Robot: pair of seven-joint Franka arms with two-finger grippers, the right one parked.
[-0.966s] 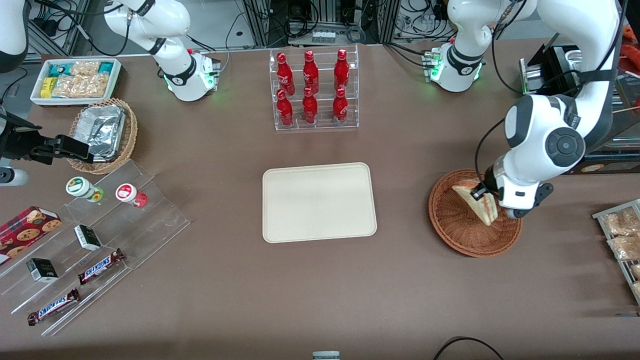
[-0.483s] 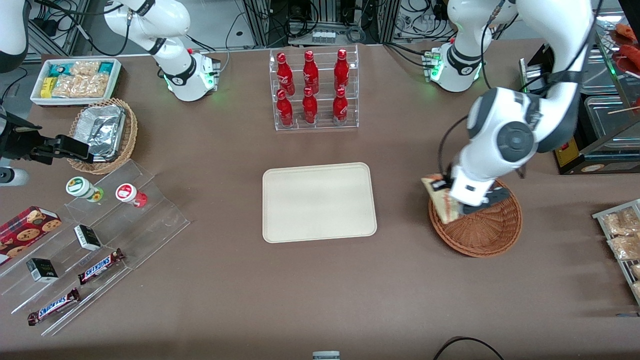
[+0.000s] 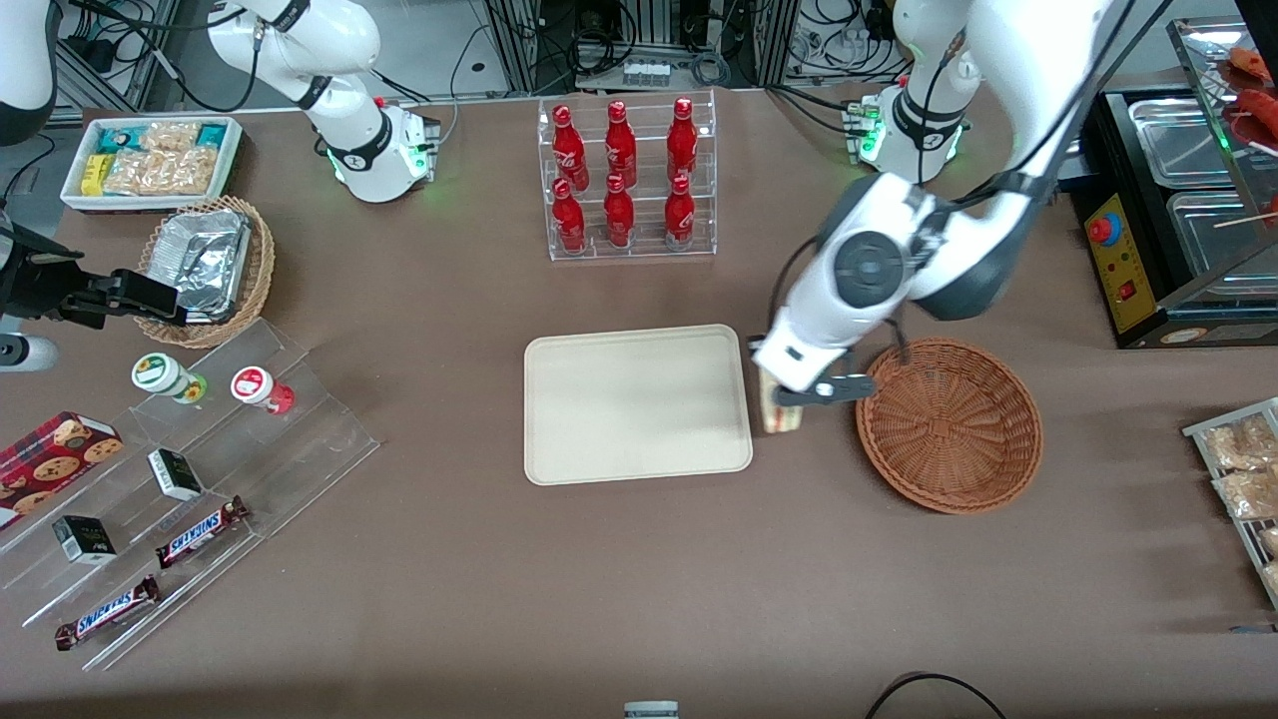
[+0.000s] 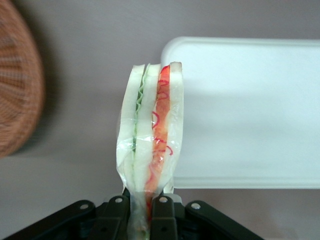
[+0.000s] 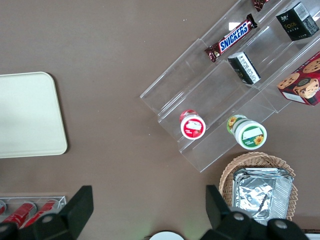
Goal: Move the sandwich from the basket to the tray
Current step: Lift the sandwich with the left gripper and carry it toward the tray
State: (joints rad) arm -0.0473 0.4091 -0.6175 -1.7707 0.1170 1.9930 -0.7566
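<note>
My gripper (image 3: 789, 391) hangs in the air between the basket and the tray, shut on the sandwich (image 3: 777, 413). In the left wrist view the gripper (image 4: 145, 212) pinches the wrapped wedge of the sandwich (image 4: 150, 130), with pale bread and red and green filling on its edge. The sandwich hangs over the brown table just beside the rim of the cream tray (image 3: 637, 402), whose corner (image 4: 240, 105) shows below it. The round reddish-brown wicker basket (image 3: 949, 424) holds nothing, and its rim (image 4: 17, 90) lies off to the side of the sandwich.
A clear rack of red bottles (image 3: 624, 180) stands farther from the front camera than the tray. Toward the parked arm's end lie a tan wicker basket with a foil container (image 3: 205, 265), a white snack bin (image 3: 150, 160) and clear shelves with snacks (image 3: 190, 479). Bagged snacks (image 3: 1243, 469) sit toward the working arm's end.
My gripper has lifted the sandwich out of the basket and carried it sideways toward the tray. The basket now holds nothing.
</note>
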